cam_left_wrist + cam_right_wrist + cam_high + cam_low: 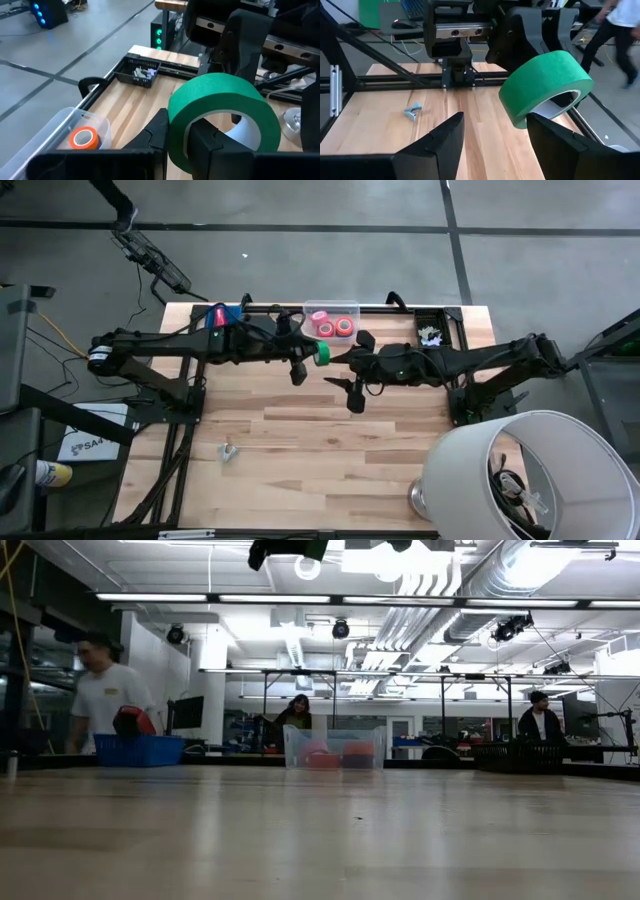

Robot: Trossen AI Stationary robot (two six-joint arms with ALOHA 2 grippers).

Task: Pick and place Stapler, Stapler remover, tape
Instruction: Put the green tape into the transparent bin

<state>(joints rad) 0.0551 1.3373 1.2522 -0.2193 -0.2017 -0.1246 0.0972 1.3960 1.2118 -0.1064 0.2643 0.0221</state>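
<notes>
Overhead, table-level, two close wrist views.

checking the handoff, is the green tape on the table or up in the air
In the air: the left gripper holds the green tape above the table.

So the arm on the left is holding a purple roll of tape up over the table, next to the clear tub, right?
Not quite: the roll of tape is green, not purple. The left wrist view shows it pinched in the left gripper, and the high view shows it held above the table next to the clear tub.
</notes>
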